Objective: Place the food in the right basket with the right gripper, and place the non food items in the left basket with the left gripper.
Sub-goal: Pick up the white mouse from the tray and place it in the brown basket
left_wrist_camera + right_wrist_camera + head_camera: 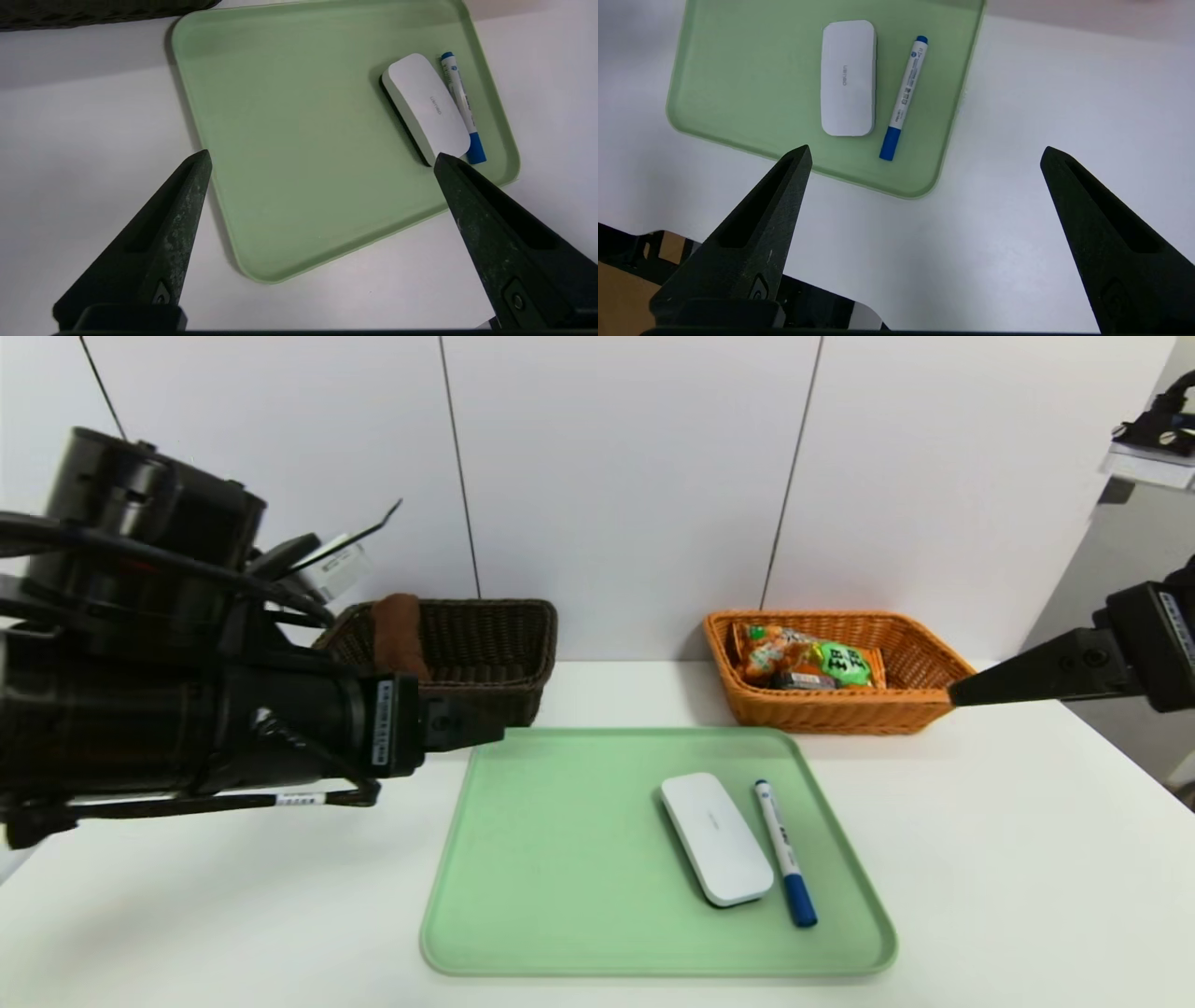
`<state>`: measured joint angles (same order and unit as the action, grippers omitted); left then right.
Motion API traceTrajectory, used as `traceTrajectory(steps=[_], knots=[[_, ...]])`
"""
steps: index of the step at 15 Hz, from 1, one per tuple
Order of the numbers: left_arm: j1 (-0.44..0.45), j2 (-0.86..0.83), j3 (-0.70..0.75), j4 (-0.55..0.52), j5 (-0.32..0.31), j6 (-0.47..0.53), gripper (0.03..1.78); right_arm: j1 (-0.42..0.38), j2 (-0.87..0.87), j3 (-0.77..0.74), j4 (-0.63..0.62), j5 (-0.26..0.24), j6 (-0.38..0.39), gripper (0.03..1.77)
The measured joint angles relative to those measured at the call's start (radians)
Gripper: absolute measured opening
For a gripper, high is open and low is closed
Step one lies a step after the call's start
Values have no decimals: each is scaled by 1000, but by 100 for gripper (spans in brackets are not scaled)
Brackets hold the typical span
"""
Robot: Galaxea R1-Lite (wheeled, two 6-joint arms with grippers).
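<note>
From my head camera, my left gripper (467,728) hangs above the table (1008,859) at the far left corner of the green tray (560,859), and my arm's bulk hides the left part of the dark basket (485,649) behind it; something brown rests over that basket's rim, but I cannot tell what it is. My right gripper (962,693) sits at the right edge, its tip just beside the orange basket (840,709), with the arm cut off by the frame. Snack packets (808,658) lie inside that basket, overlapping so I cannot count them. On the tray's right half lie a white eraser (716,837) and a blue-capped marker (784,851), side by side. From my left wrist, my fingers (173,224) are spread wide with nothing between them; the eraser (427,109) and marker (462,105) lie across the tray (289,140), and only a sliver of the dark basket (93,11) shows. From my right wrist, my fingers (761,224) are likewise wide apart and empty over bare table, with the eraser (848,77) and marker (903,95) on the tray (738,70) beyond them.
</note>
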<state>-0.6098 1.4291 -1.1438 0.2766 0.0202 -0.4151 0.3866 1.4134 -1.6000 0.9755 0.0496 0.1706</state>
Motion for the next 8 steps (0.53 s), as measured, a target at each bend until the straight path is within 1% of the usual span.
traceTrajectory(steps=[3,5,8], knots=[[-64,126,-100,0,57,-34,169,44,-4,55,-99,-24,-42,169],[-103,208,-160,0,86,-74,169,50,-1,63,-100,-26,-42,169],[-162,325,-269,4,131,-194,169,46,11,67,-101,-27,-39,169]])
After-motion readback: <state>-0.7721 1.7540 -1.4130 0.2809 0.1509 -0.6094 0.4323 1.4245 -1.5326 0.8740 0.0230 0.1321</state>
